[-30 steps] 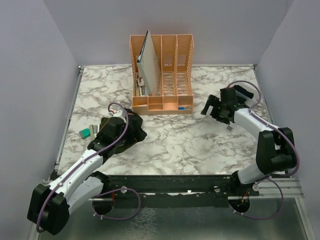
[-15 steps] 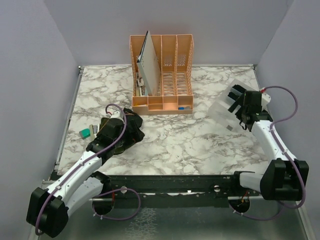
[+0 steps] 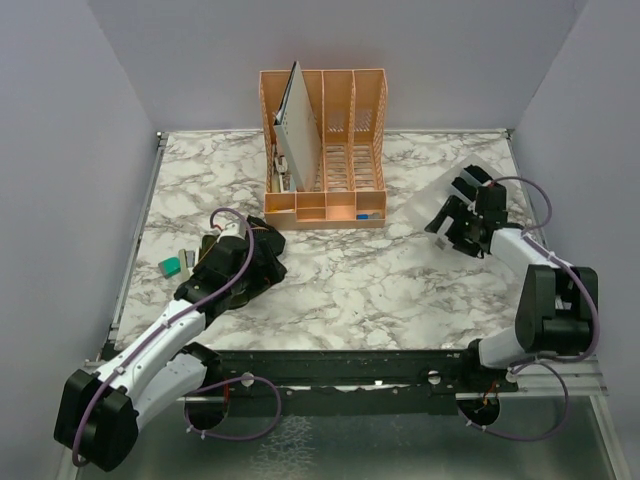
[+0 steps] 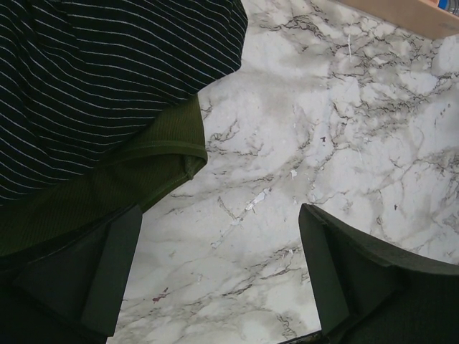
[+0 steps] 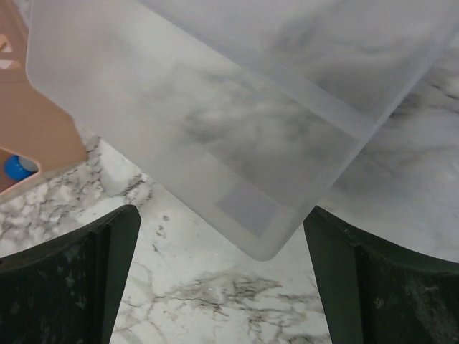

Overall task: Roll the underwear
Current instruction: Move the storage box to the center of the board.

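The underwear lies in a dark heap (image 3: 276,266) at the left of the table. In the left wrist view a finely striped black pair (image 4: 107,79) lies over an olive-green pair (image 4: 136,183). My left gripper (image 3: 250,260) hangs low at the heap's edge, open (image 4: 222,279). Bare marble shows between its fingers, and the left finger (image 4: 100,276) is beside the green cloth. My right gripper (image 3: 450,208) is at the right of the table, open (image 5: 219,279), with nothing in it. It points at the corner of a translucent plastic bin (image 5: 237,122).
An orange desk organizer (image 3: 325,150) with a white board in it stands at the back centre; its corner (image 5: 36,136) shows in the right wrist view. A small teal block (image 3: 171,266) lies left of the heap. The translucent bin (image 3: 432,198) sits between the organizer and my right gripper.
My right arm swung out to the right and came back a little toward the bin. The left arm has hardly moved. Both grippers stayed open.
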You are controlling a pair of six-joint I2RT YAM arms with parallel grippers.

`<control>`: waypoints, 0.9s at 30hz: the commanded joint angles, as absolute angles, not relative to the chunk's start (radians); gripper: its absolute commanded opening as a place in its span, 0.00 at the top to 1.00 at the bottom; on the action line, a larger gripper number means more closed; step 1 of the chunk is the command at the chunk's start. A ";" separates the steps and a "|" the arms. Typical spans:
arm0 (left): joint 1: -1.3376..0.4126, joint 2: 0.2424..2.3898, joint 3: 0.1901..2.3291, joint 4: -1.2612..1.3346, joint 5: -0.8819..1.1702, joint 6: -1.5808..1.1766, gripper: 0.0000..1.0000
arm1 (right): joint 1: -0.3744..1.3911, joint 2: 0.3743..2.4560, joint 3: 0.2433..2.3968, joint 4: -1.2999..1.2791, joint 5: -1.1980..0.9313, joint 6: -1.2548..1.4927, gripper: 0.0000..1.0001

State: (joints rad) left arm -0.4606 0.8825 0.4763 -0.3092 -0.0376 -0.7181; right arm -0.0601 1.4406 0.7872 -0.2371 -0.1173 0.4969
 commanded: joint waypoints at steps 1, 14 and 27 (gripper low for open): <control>-0.465 0.861 0.485 -0.311 -0.063 -0.728 0.01 | -0.056 1.584 0.890 -0.091 -0.393 0.455 0.00; -0.465 0.865 0.486 -0.313 -0.086 -0.729 0.01 | -0.028 1.826 1.166 -0.058 -0.604 0.421 0.00; -0.465 0.866 0.569 -0.413 -0.276 -0.739 0.01 | 0.146 1.451 0.989 -0.159 -0.444 0.332 0.01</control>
State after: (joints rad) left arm -0.4606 0.8703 0.5140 -0.3588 -0.1276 -0.7223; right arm 0.0498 1.6043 1.0538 -0.1242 -0.4995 0.3771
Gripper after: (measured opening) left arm 0.989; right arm 0.997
